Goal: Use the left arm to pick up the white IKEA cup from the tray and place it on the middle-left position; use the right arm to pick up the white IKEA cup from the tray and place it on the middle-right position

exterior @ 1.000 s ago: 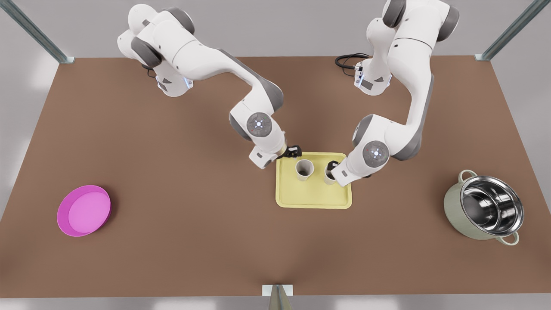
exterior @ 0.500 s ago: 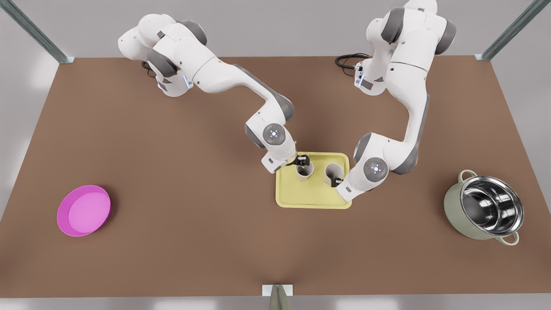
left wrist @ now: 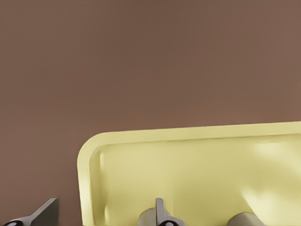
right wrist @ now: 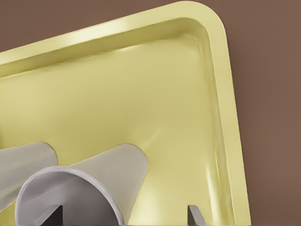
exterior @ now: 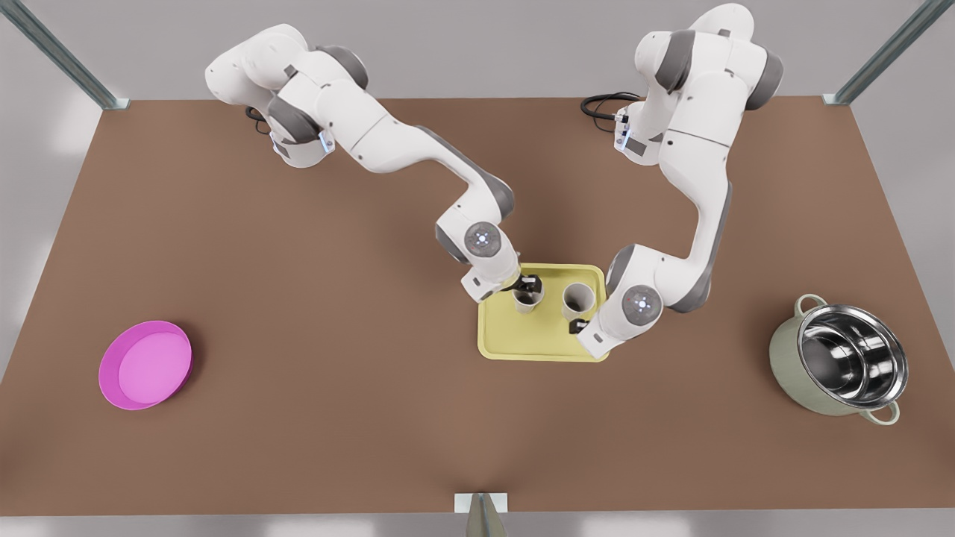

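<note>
A: Where are the cups?

B: Both white tapered cups stand upright on the pale yellow tray [exterior: 522,343]. The right gripper [exterior: 578,325] is at the right cup [exterior: 578,300], fingers spread.

A: Farther back?

B: The left gripper [exterior: 528,285] is at the left cup [exterior: 527,300], also open.

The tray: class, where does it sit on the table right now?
In the front view the tray lies mid-table between both grippers, holding two cups.
</note>
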You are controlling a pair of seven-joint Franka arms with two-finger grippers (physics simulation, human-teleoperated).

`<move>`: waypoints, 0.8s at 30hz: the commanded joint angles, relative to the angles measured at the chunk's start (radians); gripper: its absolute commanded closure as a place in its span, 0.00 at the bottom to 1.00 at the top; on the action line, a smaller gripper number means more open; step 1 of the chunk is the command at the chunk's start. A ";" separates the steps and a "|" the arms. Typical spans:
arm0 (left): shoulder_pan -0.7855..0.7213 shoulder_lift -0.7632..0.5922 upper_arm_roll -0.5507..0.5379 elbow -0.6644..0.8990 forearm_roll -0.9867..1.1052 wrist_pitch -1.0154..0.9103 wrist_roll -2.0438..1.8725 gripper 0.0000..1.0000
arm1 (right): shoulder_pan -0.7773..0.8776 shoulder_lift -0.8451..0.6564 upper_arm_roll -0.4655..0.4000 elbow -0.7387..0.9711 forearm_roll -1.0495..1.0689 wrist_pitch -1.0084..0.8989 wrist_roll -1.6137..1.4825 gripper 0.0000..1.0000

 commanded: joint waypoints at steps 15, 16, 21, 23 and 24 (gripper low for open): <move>-0.003 -0.267 -0.003 -0.313 -0.012 0.057 -0.047 0.00 | -0.042 -0.069 0.001 0.002 0.009 -0.112 0.001 1.00; -0.005 -0.255 -0.003 -0.318 -0.012 0.065 -0.046 0.00 | -0.078 -0.117 0.004 0.002 0.012 -0.192 -0.049 1.00; -0.005 -0.200 -0.003 -0.319 -0.012 0.119 -0.049 0.00 | -0.289 -0.261 0.003 0.002 0.053 -0.534 -0.477 1.00; -0.009 -0.169 -0.003 -0.318 -0.013 0.154 -0.052 0.00 | -0.404 -0.266 0.001 0.004 0.043 -0.600 -0.730 1.00; -0.011 -0.158 -0.003 -0.316 -0.013 0.169 -0.052 0.00 | -0.446 -0.275 -0.005 0.004 0.038 -0.605 -0.859 1.00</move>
